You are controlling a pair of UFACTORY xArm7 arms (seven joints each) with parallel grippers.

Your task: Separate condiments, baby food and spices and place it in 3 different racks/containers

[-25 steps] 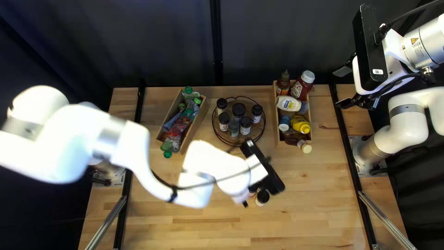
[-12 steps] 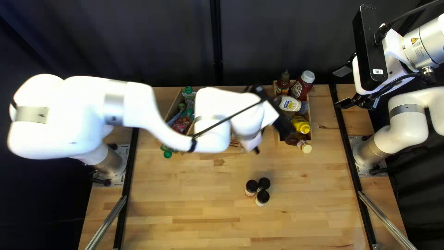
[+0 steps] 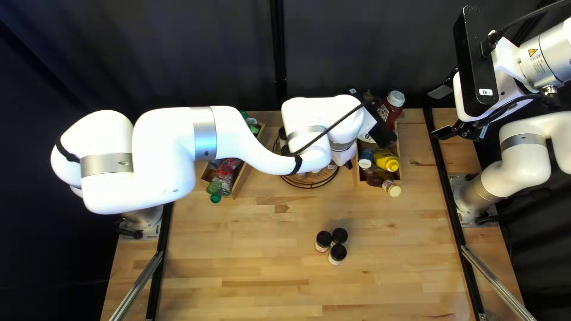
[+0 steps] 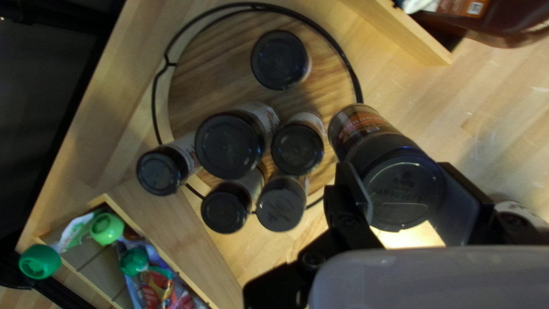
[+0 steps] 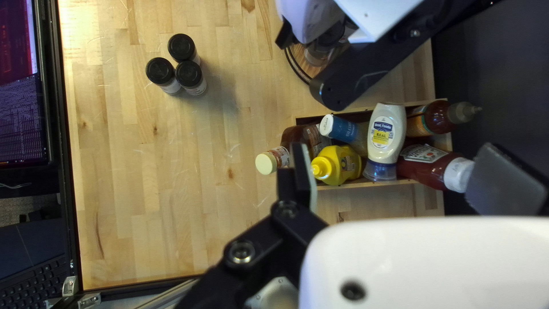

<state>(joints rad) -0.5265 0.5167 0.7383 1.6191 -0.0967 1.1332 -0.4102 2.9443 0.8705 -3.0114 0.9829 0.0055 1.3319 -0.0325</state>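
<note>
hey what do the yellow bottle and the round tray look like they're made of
Yellow bottle: probably smooth plastic, from its molded, evenly colored curves. Round tray: satin-looking wood, with visible grain; its thin, black, wire-like rim may be coated metal.

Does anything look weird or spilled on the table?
I see no spills. Oddly, the cream-capped bottle pokes past the end of its wooden box instead of fitting inside. Three black-capped jars stand on the table, outside any container.

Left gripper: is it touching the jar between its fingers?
Touching: the left wrist view shows the left gripper closed on the jar, a finger against either side of its black lid.
</note>
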